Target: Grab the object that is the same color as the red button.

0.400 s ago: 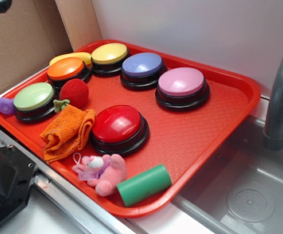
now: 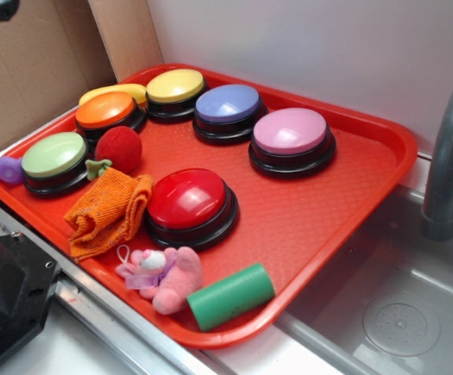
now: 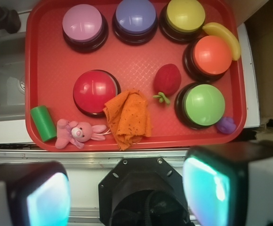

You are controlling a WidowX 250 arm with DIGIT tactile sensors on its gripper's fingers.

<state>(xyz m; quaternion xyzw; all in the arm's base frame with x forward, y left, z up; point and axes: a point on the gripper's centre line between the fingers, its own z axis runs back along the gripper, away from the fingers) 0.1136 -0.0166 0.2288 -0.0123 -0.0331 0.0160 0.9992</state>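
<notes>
The object, a small fuzzy red plush [image 2: 119,148] with a green leaf, lies on the red tray [image 2: 351,195] between the orange-topped and green-topped buttons; the wrist view shows it too [image 3: 167,79]. The red button [image 2: 187,199] stands near the tray's middle, just right of an orange mesh cloth [image 2: 105,211], and shows in the wrist view as well [image 3: 94,91]. My gripper [image 3: 127,193] is high above the tray's near edge, over the black robot base. Its fingers are wide apart with nothing between them. It is well short of the plush.
Green [image 2: 53,155], orange [image 2: 105,111], yellow [image 2: 175,86], blue [image 2: 227,104] and pink [image 2: 290,131] buttons ring the tray. A pink bunny plush [image 2: 164,273] and a green cylinder [image 2: 230,295] lie at its front. A sink [image 2: 398,312] and faucet [image 2: 445,156] are at the right.
</notes>
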